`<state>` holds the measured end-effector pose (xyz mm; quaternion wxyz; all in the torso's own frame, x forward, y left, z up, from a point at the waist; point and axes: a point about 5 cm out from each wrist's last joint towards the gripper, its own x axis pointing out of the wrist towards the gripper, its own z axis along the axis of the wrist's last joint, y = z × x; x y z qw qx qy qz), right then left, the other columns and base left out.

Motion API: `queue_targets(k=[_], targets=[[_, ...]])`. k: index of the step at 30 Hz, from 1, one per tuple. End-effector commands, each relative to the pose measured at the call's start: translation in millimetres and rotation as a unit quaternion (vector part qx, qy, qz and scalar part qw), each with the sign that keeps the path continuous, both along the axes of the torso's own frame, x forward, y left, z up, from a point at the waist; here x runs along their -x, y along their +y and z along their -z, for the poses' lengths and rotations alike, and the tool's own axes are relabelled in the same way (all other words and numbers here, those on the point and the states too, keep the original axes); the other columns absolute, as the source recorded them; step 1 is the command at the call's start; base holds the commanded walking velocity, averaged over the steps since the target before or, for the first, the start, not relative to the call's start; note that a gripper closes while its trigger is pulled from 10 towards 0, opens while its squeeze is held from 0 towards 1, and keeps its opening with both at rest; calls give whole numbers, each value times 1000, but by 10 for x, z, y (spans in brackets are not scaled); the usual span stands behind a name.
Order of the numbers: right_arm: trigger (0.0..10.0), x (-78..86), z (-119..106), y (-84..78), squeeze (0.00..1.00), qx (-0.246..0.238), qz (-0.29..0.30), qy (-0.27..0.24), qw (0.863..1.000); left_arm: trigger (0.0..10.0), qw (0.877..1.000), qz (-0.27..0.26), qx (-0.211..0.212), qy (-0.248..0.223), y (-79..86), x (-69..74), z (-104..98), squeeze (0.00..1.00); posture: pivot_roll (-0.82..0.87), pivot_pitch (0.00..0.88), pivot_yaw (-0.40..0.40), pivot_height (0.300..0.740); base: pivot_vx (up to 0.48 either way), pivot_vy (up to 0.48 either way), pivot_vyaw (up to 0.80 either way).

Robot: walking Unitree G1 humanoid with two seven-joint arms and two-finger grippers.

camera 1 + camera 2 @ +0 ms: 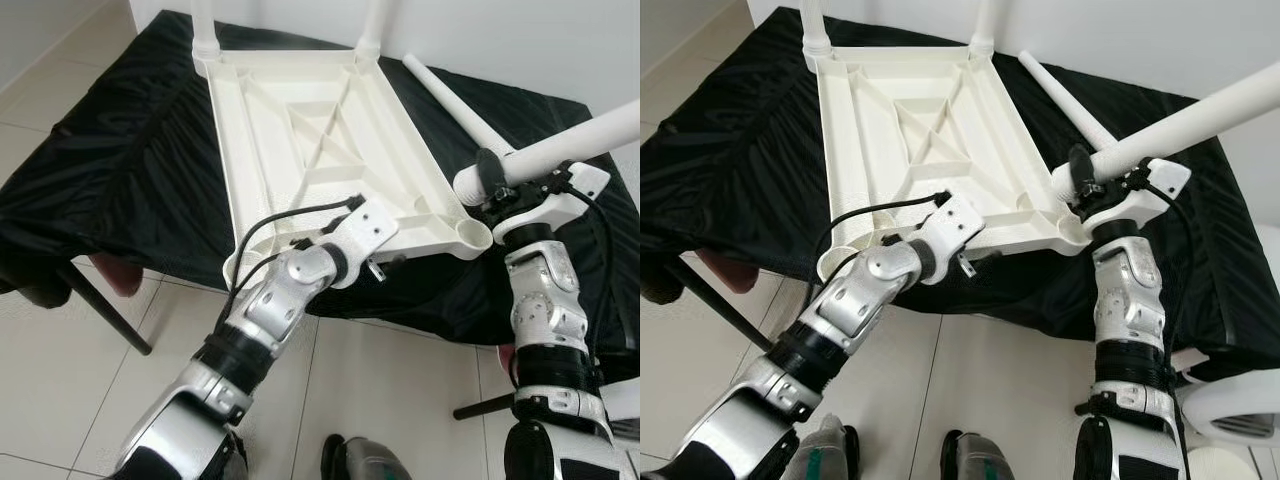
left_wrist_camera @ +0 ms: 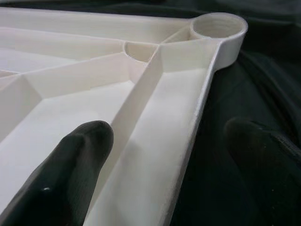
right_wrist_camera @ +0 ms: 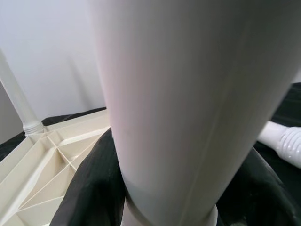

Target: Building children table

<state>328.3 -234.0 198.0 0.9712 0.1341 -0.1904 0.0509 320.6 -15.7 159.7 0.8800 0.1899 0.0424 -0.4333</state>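
The white plastic table top (image 1: 300, 130) lies upside down on a black cloth (image 1: 130, 150). Two white legs (image 1: 203, 25) (image 1: 372, 25) stand in its far corners. A third leg (image 1: 455, 100) lies loose on the cloth to the right. My right gripper (image 1: 490, 178) is shut on a fourth leg (image 1: 590, 140), held tilted with its lower end just above the near-right corner socket (image 1: 472, 235). My left gripper (image 2: 174, 160) is open astride the table top's near rim (image 2: 197, 122), with one finger (image 2: 80, 165) inside the rim and the other over the cloth.
The cloth-covered surface stands on dark metal legs (image 1: 110, 310) over a tiled floor (image 1: 400, 390). A white wall is behind. A white rounded object (image 1: 1240, 410) sits on the floor at the lower right. A reddish thing (image 1: 115, 272) shows under the cloth's left edge.
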Motion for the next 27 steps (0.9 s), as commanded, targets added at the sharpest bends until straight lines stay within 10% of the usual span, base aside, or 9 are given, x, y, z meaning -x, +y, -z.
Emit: queue_targets(k=[1,12,15,19,21,23,25,26,27], targets=[[10000,27,2,-6,0,0,5,0,1000,10000,1000,-24,-12,-7,-47,-36,23,0,40,116,-74,740,0,0,0],[10000,83,26,-11,0,2,17,9,1000,9765,997,48,-51,-21,-326,-38,-12,0,29,117,-54,740,0,0,0],[10000,90,30,-10,0,3,19,11,1000,5882,996,63,-58,-18,-353,-22,23,0,27,117,-50,740,0,0,0],[10000,93,31,-10,0,3,20,11,1000,5451,995,76,-62,-6,-370,2,70,0,27,116,-46,740,0,0,0],[10000,89,32,-19,0,5,21,12,1000,0,992,96,-79,-1,-387,42,144,0,27,115,-47,740,0,0,0],[10000,88,32,-22,0,6,21,13,1000,2392,991,102,-89,0,-390,51,175,0,25,114,-46,740,0,0,0],[10000,88,32,-24,0,6,21,13,1000,2392,990,104,-96,0,-392,53,194,0,25,113,-45,740,0,0,0],[10000,88,29,-24,0,7,21,13,1000,8549,990,96,-104,11,-382,32,224,0,26,113,-44,740,0,0,0],[10000,89,28,-22,0,8,21,14,1000,9098,990,86,-112,16,-371,11,247,0,24,110,-41,740,0,0,0]])
